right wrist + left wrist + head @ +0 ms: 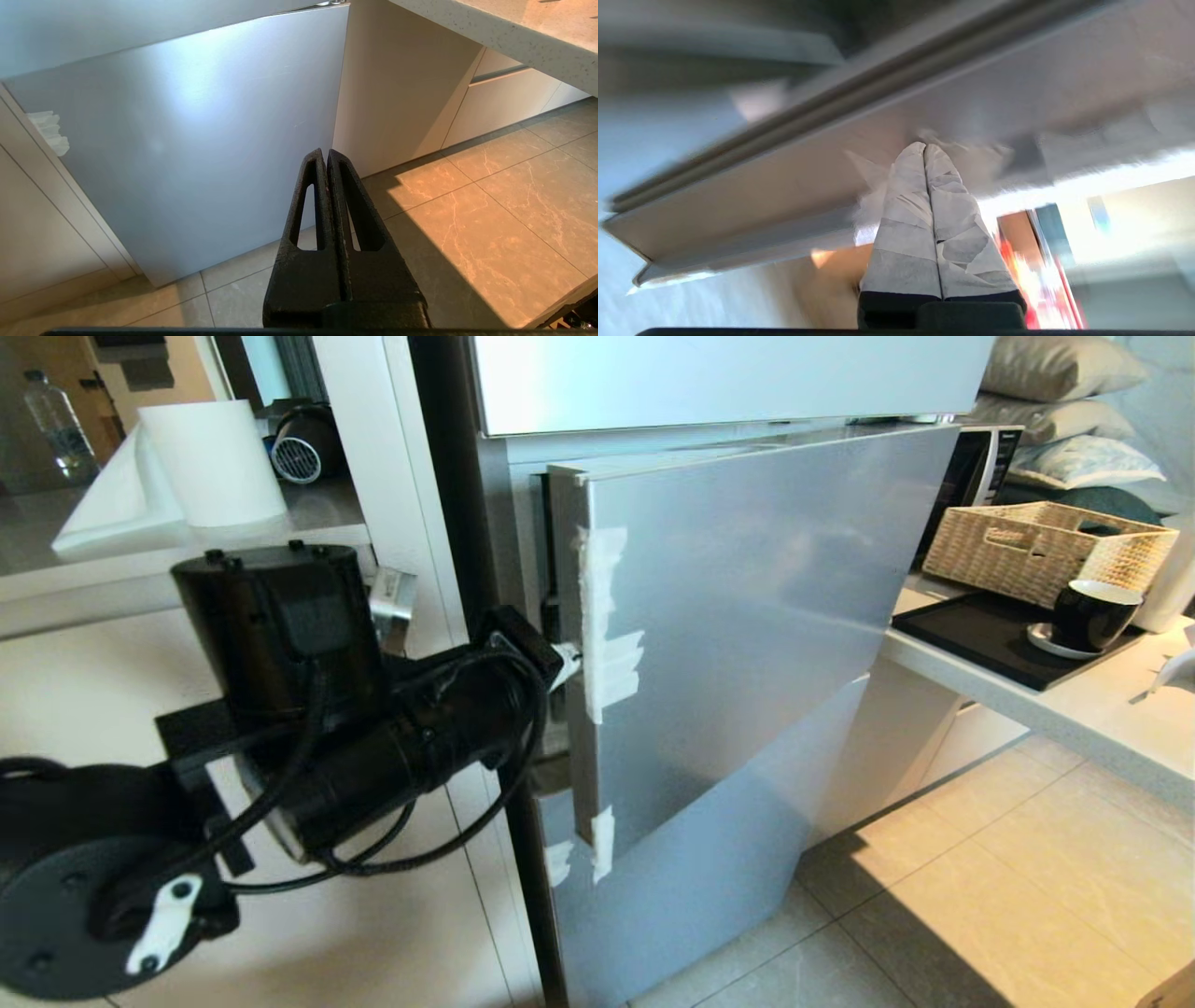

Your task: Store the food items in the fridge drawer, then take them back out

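Food and drawer are hidden behind the fridge door (747, 644), held ajar. Left gripper (924, 149), fingers pressed together empty, is hooked at its edge to swing it. Right gripper (327, 156) is parked, clenched.

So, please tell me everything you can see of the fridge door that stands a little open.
The fridge door is a flat, glossy silver-blue panel that looks like brushed metal. It stands ajar, its grey free edge swung out from the cabinet. Strips of white tape are stuck over that edge, with another piece lower down. The left gripper, fingers wrapped in white and shut, has its tips at the taped edge. No drawer or food is visible.
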